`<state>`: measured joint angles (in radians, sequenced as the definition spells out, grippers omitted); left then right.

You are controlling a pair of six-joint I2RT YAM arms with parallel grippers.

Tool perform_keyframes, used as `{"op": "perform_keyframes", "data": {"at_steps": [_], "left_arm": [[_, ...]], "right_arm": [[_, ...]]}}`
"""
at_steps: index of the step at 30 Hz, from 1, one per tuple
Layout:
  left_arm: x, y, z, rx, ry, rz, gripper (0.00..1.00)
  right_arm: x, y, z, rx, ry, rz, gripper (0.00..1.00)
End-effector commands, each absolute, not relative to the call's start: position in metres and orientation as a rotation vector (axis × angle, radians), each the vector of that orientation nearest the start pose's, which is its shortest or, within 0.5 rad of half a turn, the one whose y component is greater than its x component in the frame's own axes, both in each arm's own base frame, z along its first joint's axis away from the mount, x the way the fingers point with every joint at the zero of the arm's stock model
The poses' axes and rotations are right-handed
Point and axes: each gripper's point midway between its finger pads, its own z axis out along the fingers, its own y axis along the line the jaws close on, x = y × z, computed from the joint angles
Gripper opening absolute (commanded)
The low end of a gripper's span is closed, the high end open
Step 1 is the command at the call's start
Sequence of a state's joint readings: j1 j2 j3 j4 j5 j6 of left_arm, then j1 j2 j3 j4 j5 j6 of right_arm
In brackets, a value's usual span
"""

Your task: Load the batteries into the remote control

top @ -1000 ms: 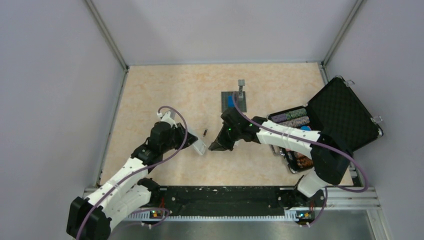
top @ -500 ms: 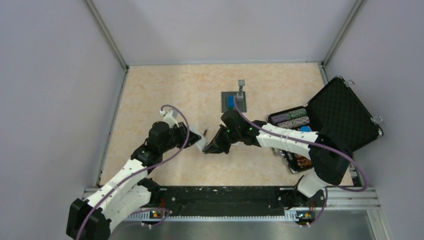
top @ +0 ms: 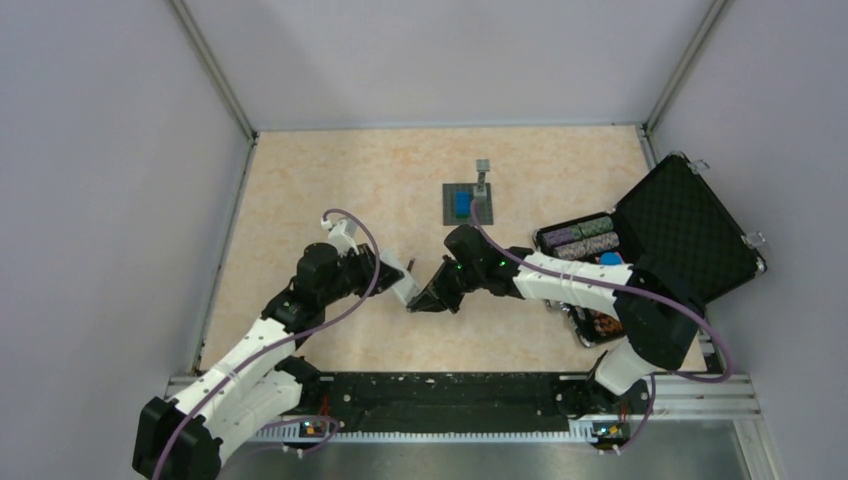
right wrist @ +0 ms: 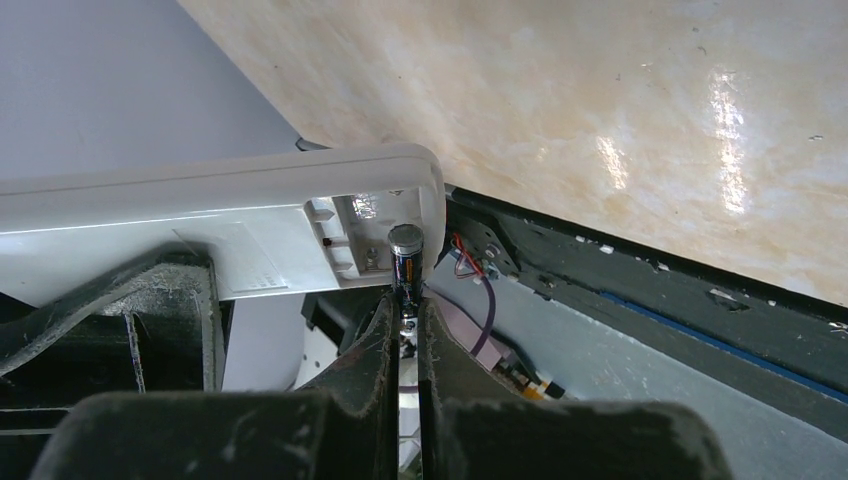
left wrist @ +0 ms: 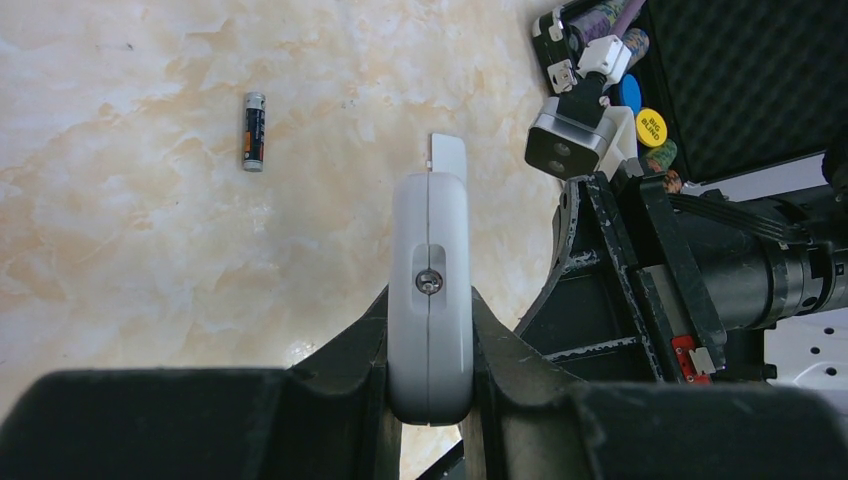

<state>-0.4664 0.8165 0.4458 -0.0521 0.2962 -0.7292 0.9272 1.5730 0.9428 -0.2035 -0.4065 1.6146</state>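
- Currently the remote control (left wrist: 430,290) is being gripped by its two broad faces between the black fingers (left wrist: 365,345) of the left gripper (left wrist: 430,335), which is closed on it.
- Edge-on is how it is being shown in the left wrist view: a smooth, pale plastic shell with a seam and one small screw, its long axis running away from the camera, up the picture.
- Across the right wrist view the remote control is being shown lengthwise, rounded end to the right, with an open compartment of ribbed white plastic being exposed at that end.
- One held battery (right wrist: 405,262) is being pinched at the tips of the right gripper (right wrist: 405,315), closed on it. Its long axis is running straight out from the fingers and its silver cap is being presented right at the compartment's corner; contact cannot be told.
- A loose battery (left wrist: 254,131), dark with metallic ends, is being seen only from the left wrist and overhead. It is lying flat on the glossy marbled table (left wrist: 120,220), apart from the remote control and roughly parallel to it.
- Overhead alone, both grippers are being shown meeting mid-table, with a grey plate (top: 483,207) carrying a blue block (top: 461,203) beyond them and an open black case (top: 680,225) to the right, its lid lined with dimpled foam.
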Motion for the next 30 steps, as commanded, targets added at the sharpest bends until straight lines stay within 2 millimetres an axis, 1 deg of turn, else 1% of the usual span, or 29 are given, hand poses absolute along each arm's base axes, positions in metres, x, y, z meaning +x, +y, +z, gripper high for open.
{"op": "perform_keyframes", "data": {"at_steps": [1,7,16,24,27,30], "left_arm": [[0.227,-0.205,0.164,-0.033,2.061,-1.072,0.0],[0.224,-0.206,0.165,-0.024,2.064,-1.091,0.0],[0.219,-0.212,0.172,0.031,2.061,-1.131,0.0],[0.217,-0.212,0.177,0.039,2.045,-1.143,0.0],[0.217,-0.213,0.177,0.04,2.046,-1.144,0.0],[0.215,-0.211,0.172,0.03,2.079,-1.131,0.0]], "right_arm": [[0.155,0.391,0.124,0.799,2.906,1.326,0.0],[0.159,0.39,0.116,0.804,2.899,1.285,0.0],[0.16,0.39,0.108,0.793,2.91,1.277,0.01],[0.163,0.391,0.107,0.809,2.904,1.283,0.12],[0.165,0.393,0.111,0.802,2.887,1.308,0.17],[0.168,0.394,0.116,0.8,2.865,1.318,0.22]]}}
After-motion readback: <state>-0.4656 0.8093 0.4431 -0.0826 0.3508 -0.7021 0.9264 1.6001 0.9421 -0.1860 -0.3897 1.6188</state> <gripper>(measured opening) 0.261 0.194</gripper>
